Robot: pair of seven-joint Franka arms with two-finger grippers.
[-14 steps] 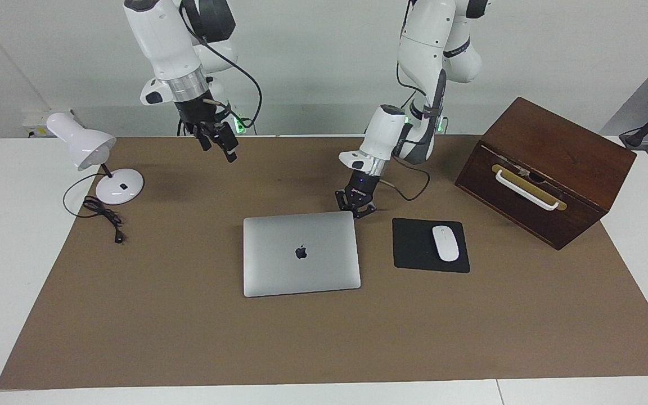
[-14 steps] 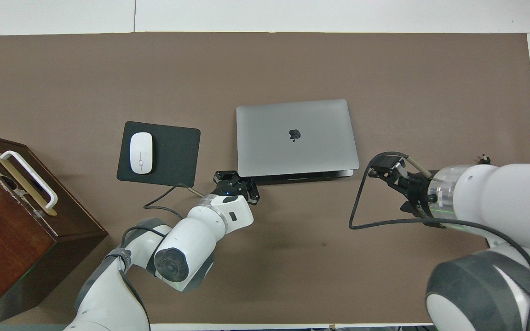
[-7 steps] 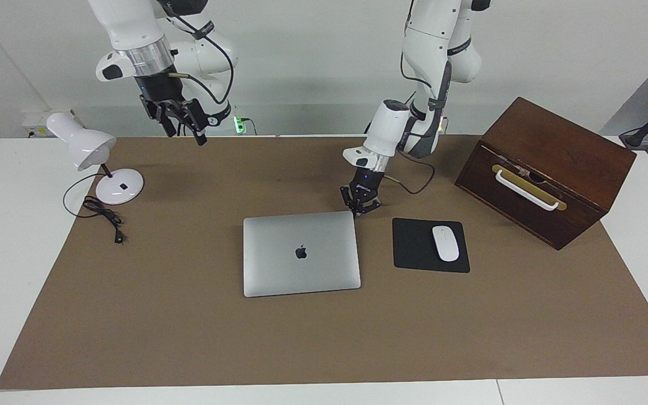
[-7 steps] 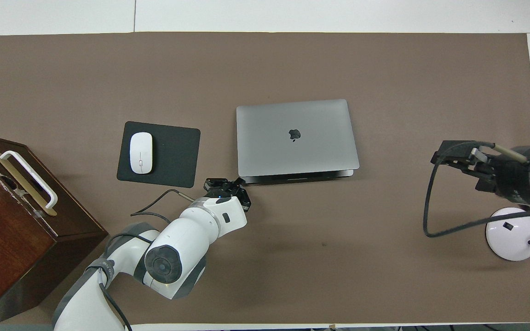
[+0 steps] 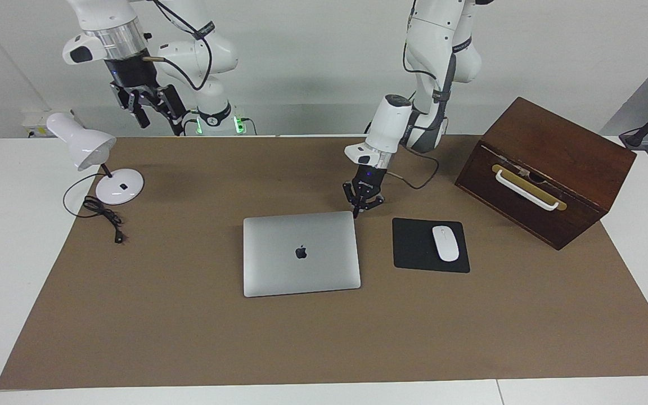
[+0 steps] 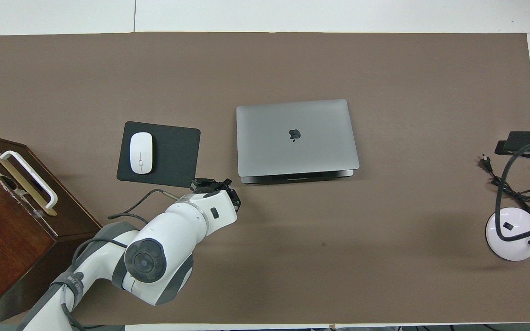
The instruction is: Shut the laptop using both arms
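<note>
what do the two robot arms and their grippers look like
Both arms are glossy white jointed shells with dark grey joint bands. The right arm has a silver wrist ring; a loose black cable runs along each arm. The left gripper and right gripper are black two-finger units. Green lights glow at the arm bases.

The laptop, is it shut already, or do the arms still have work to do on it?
It looks done: the laptop lies flat with its lid down. The left gripper, jaws shut, hangs just off the laptop's corner nearest the mouse pad, holding nothing. The right gripper is raised near the desk lamp. Nothing seems left except moving the arms away.
</note>
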